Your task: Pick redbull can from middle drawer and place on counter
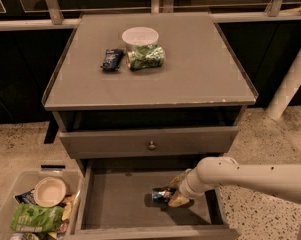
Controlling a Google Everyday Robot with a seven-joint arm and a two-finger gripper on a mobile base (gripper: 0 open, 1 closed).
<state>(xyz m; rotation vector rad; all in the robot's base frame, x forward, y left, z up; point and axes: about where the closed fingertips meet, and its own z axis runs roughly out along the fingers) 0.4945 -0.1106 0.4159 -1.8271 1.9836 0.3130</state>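
Note:
The redbull can [161, 195] is held in my gripper just above the grey floor of the open middle drawer [120, 204], right of centre. My gripper [174, 193] reaches down into the drawer from the right on a white arm [250, 176], with its fingers around the can's right end. The counter [200, 69] is the flat grey cabinet top above.
On the counter sit a white bowl [140, 35], a green crinkly bag [146, 57] and a dark blue snack packet [112, 59]. A closed drawer front with a brass knob [151, 145] is above the open drawer. A clear bin [35, 209] of items stands on the floor at the left.

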